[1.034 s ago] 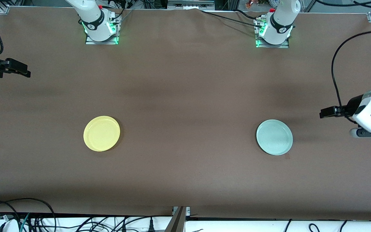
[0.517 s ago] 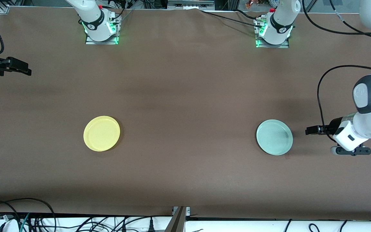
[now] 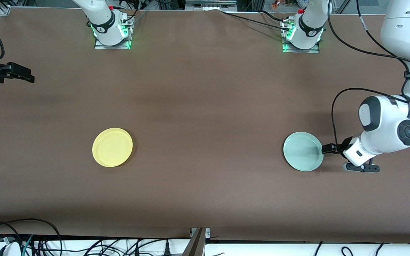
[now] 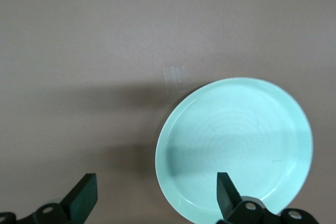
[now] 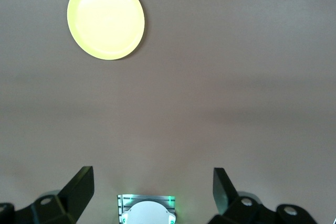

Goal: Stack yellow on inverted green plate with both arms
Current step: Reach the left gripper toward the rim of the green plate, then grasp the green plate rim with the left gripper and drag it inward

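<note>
Left gripper [image 3: 326,148]: fingers [image 4: 227,196] spread wide, nothing between them; tips well above the edge of the green plate [image 3: 303,151], on its side toward the left arm's end of the table. In the left wrist view, gripper [image 4: 155,199] straddling the plate's rim, one finger over the plate [image 4: 234,148], the other over bare table. No contact with the rim. Plate flat on the brown table [image 3: 205,106], rim up, hollow side showing, faint rings inside.

Right gripper [image 3: 21,75]: fingers [image 5: 80,188] wide apart in the right wrist view, empty; hanging over the table's edge at the right arm's end, well apart from both plates. Arm waiting.

Yellow [image 3: 112,147]: flat on the table toward the right arm's end, rim up, about level with the green plate and well apart from it. Also visible from the right wrist [image 5: 105,18], untouched.
</note>
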Robot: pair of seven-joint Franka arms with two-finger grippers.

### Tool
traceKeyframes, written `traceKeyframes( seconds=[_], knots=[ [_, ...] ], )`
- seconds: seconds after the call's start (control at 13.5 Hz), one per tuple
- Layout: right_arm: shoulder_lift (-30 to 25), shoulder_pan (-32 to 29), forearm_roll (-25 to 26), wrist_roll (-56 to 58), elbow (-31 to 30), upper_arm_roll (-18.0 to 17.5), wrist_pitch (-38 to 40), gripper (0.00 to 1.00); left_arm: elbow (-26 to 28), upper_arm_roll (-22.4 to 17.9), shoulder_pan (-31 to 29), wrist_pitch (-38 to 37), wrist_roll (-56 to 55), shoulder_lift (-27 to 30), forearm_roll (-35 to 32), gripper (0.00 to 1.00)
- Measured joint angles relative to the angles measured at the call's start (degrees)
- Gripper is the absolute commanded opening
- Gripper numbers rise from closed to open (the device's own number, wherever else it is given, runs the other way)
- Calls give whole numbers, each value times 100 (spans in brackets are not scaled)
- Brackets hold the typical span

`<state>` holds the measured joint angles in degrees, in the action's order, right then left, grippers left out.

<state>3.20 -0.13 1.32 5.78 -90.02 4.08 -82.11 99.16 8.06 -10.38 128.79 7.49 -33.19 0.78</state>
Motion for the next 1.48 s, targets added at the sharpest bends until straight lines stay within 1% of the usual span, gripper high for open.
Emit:
traceKeyframes(
  seconds=[0.22, 0.37, 0.67, 0.89, 0.96, 1.11, 1.33, 1.4, 1.48],
  knots=[
    [0, 0, 1, 0, 1, 0, 2, 100, 369, -5, -6, 397, 124, -42, 0, 100],
    [0, -1, 8, 0, 1, 4, 2, 100, 488, -9, -11, 461, 191, -50, 33, 100],
    [0, -7, 10, 0, 1, 42, 2, 100, 711, -57, -13, 751, 708, -108, 737, 100],
    [0, -3, 11, 0, 1, 42, 1, 100, 742, -72, -30, 796, 770, -147, 854, 100],
    [0, -3, 11, 0, 1, 42, 0, 100, 742, -74, -37, 801, 770, -154, 855, 98],
    [0, -3, 11, 0, 1, 42, -1, 100, 742, -75, -69, 811, 771, -170, 855, 82],
    [0, -2, 12, 0, 1, 41, -1, 100, 742, -75, -100, 814, 772, -184, 876, 74],
    [0, -2, 12, 0, 1, 41, -1, 100, 742, -75, -103, 814, 772, -190, 938, 73],
    [0, -2, 12, 0, 1, 41, -1, 100, 743, -75, -104, 814, 774, -199, 993, 70]
  ],
)
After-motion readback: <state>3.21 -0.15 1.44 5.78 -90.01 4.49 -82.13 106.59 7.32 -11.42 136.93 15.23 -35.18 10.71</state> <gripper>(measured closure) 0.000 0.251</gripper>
